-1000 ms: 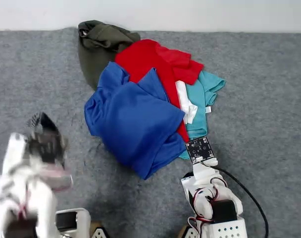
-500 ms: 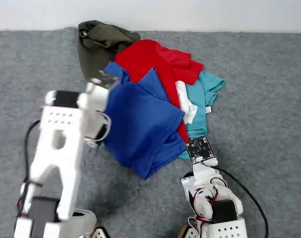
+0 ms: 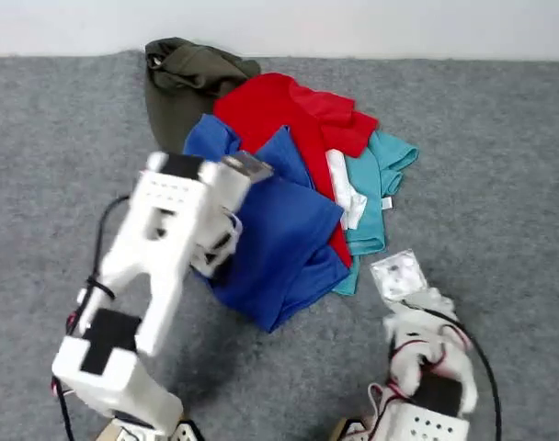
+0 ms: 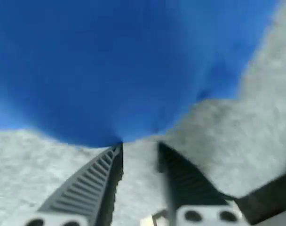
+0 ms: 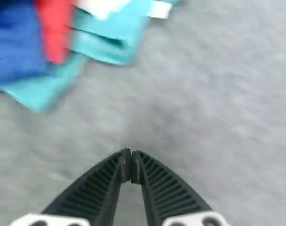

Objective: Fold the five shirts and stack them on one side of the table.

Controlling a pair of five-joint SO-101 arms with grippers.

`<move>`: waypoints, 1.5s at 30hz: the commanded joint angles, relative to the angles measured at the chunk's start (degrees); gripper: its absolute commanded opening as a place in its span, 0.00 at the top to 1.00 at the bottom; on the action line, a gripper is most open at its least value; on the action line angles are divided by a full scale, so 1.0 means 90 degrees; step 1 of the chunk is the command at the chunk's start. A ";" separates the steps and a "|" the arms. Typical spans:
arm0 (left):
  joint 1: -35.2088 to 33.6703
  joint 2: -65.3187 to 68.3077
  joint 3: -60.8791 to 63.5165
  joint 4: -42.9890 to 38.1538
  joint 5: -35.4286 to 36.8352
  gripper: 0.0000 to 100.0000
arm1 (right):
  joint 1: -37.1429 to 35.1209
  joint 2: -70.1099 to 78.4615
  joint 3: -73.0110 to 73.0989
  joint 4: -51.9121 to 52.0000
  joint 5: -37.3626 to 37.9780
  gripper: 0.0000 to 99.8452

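Left tool is parked right at the blue shirt, on the side facing the bench's left edge. Its jaws are a narrow gap apart with nothing in them. My guess is the step is grabbing that hem, so open wider, press into the bench and pinch one layer only, or the red shirt underneath may drag along. The pile lies mid-bench, toward the far edge. Right tool is closed and empty over bare bench near the teal shirt. It could pin the pile.
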 commanded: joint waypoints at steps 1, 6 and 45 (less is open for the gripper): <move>-0.0869 0.0400 -0.1226 0.0205 -0.0020 0.82 | 0.1050 -0.0073 -0.0557 -0.0161 0.1475 0.99; -0.0967 0.0703 -0.2584 0.0215 0.0147 0.81 | 0.1656 -0.0063 -0.0772 0.0698 0.1426 0.92; -0.3302 -0.2286 -0.2310 0.0117 0.2608 0.98 | 0.2183 -0.0063 -0.0537 0.1509 -0.0371 0.85</move>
